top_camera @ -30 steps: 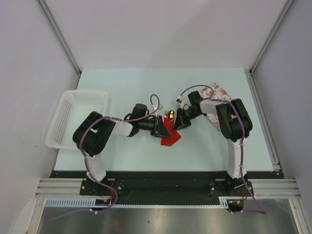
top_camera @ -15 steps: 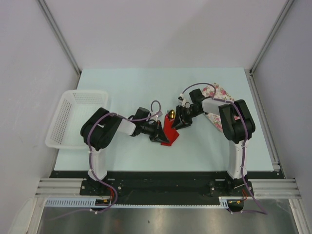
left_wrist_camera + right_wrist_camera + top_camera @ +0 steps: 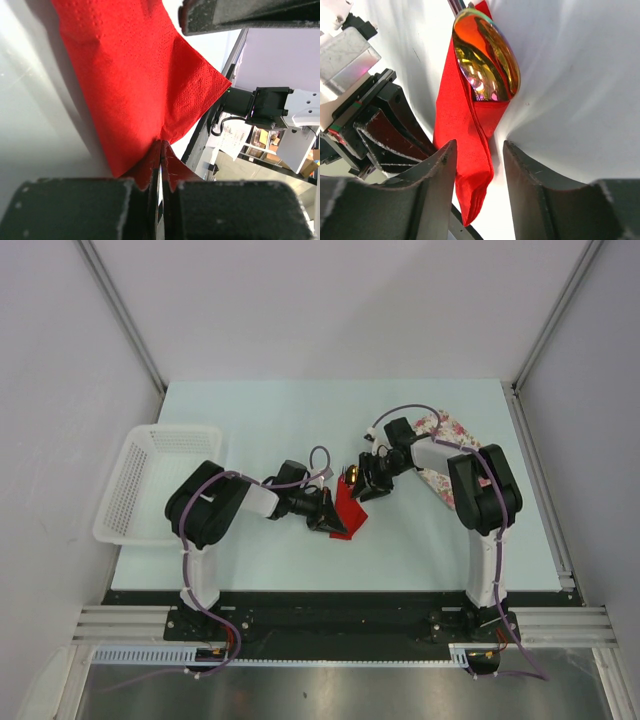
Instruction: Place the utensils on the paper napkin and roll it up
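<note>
left gripper (image 3: 160, 189): clamped on a pinched fold of the paper napkin (image 3: 135, 85), pads pressed together with red paper between them; lifts that side of the sheet off the surface.
right gripper (image 3: 480, 162): jaws parted, straddling the narrow folded edge of the napkin below the spoon; not visibly pressing on it.
paper napkin: thin, soft, very light; creases and tears easily, sags wherever unsupported. Sits near the middle of the table, a little toward the near edge, partly folded over the cutlery.
spoon (image 3: 485, 55): stiff, smooth and glossy, likely to slide out of a loose wrap; gold bowl pokes out of the far end of the fold.
fork: tines show beside the spoon's bowl at the far end of the napkin.
where to hold: best taken on the doubled paper edge, not a single ply; gentle pressure on the bundle over the handles, away from the slick bowl.
table (image 3: 250, 420): pale, flat, smooth; little friction to stop the bundle skidding.
basket (image 3: 160, 480): white mesh, at the left edge, well apart.
floral cloth (image 3: 452, 432): toward the right edge, behind the right arm.
room: plain grey walls close on three sides.
</note>
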Available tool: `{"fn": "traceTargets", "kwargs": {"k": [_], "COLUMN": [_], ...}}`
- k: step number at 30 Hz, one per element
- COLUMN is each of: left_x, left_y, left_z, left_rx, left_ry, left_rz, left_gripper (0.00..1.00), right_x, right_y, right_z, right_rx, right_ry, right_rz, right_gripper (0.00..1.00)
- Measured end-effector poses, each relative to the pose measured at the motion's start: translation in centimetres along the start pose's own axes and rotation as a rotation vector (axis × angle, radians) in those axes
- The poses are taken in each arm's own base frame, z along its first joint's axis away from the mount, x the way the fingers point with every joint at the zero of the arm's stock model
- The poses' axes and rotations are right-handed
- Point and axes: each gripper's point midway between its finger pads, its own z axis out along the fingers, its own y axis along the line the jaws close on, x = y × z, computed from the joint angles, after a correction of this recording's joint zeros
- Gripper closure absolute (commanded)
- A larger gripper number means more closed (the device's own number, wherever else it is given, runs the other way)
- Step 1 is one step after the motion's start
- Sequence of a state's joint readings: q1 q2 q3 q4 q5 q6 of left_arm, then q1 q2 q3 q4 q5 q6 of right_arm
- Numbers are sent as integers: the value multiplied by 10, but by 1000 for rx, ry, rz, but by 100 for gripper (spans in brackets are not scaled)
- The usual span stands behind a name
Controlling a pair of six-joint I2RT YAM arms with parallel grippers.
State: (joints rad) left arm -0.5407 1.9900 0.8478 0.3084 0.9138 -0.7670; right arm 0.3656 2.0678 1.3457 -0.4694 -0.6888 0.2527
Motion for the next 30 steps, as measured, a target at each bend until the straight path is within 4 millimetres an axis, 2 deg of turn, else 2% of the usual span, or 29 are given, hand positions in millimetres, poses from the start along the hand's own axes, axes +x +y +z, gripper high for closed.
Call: {"fn": "traceTargets", "kwargs": {"k": [10, 12, 13, 14, 18, 21, 22, 25, 27, 30], "left_x": [0, 0, 0, 0, 0, -1, -1, -4, -11, -32], "left_y": [0, 0, 0, 0, -1, -2, -2, -10, -20, -39], "left_z": [0, 0, 0, 0, 0, -1, -2, -9, -20, -48], "left_rx": [0, 0, 0, 0, 4, 6, 7, 11, 16, 22], "left_ry": [0, 0, 0, 0, 1, -5, -11, -40, -81, -173], "left_rz": [1, 1, 1, 1, 3, 9, 14, 52, 97, 177], "left_gripper": [94, 94, 94, 94, 93, 80, 71, 52, 45, 31], "right_x": [-3, -2, -2, -2, -1, -2, -2, -3, -4, -9], "right_y": [2, 2, 2, 1, 1, 1, 1, 3, 5, 8], "right_z": [13, 15, 16, 17, 19, 18, 18, 16, 15, 11], "right_rx": [-60, -73, -77, -78, -99, -103, -104, -98, -84, -58], "right_ry": [32, 36, 38, 40, 46, 44, 42, 31, 20, -5], "right_rz": [49, 55, 57, 62, 74, 71, 69, 52, 33, 0], "right_gripper": [70, 78, 91, 100, 100, 100, 100, 100, 100, 100]}}
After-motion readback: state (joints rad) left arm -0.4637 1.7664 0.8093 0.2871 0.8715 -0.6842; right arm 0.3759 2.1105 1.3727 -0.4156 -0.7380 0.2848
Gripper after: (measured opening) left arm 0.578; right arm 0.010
